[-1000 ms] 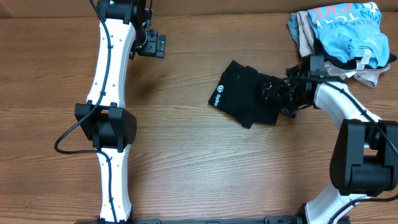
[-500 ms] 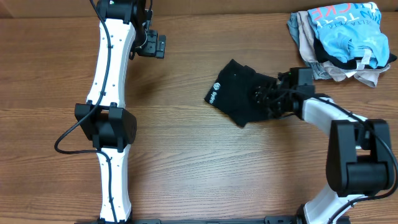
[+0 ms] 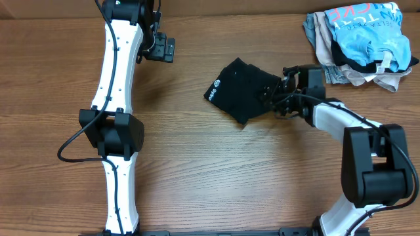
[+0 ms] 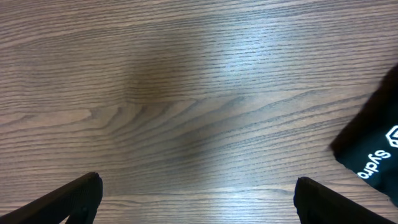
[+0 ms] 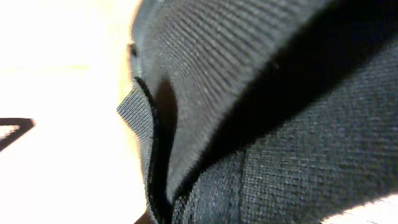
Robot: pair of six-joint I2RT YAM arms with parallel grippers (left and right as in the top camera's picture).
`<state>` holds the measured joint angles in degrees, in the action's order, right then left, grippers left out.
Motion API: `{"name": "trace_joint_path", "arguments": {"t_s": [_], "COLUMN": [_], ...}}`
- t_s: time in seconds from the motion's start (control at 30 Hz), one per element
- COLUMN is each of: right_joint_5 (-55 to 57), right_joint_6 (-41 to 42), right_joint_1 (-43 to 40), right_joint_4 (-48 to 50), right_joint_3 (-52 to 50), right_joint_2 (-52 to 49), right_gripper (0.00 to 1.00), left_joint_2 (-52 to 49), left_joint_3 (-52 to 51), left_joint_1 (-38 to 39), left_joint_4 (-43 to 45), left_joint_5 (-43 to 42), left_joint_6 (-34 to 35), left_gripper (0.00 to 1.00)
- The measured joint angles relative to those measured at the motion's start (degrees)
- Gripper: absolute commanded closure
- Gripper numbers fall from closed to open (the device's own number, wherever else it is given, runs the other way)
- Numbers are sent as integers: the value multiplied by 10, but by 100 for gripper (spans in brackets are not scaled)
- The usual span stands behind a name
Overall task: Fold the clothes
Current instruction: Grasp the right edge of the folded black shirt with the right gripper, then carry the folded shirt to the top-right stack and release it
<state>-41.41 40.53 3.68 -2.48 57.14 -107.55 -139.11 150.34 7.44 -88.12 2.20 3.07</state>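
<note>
The clothes, a crumpled black T-shirt (image 3: 239, 95) with a small round white logo, lie at the middle of the table. My right gripper (image 3: 277, 98) is at the shirt's right edge, shut on a fold of its fabric. Black knit cloth (image 5: 280, 124) fills the right wrist view and hides the fingers. My left gripper (image 3: 161, 47) hangs open over bare wood at the far left, well apart from the shirt. In the left wrist view its gripper (image 4: 198, 186) holds nothing, and a corner of the shirt (image 4: 373, 149) with white lettering shows at the right edge.
A pile of other garments (image 3: 357, 39), light blue on top with beige and grey beneath, sits at the far right corner, close behind my right arm. The brown wooden table (image 3: 216, 177) runs under everything.
My right gripper has slid left and a little toward the back, and its jaws have closed. The black shirt has shifted left with it. The left arm has not moved.
</note>
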Motion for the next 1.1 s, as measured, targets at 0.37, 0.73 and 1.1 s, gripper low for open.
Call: {"name": "trace_joint_path", "arguments": {"t_s": [0.37, 0.73, 1.1], "right_joint_5": [-75, -60, 65], "right_joint_6": [3, 12, 110], "right_joint_1": [-69, -154, -247], "right_joint_4": [-103, -99, 40], "right_joint_3": [191, 350, 359], "right_joint_2": [36, 43, 35], "right_gripper": [96, 96, 96], "left_joint_2": [0, 0, 0], "left_joint_3": [0, 0, 0], "left_joint_1": [0, 0, 0], "left_joint_4": [1, 3, 27], "left_joint_5": [0, 0, 0], "left_joint_6": [0, 0, 0], "left_gripper": [0, 0, 0]}}
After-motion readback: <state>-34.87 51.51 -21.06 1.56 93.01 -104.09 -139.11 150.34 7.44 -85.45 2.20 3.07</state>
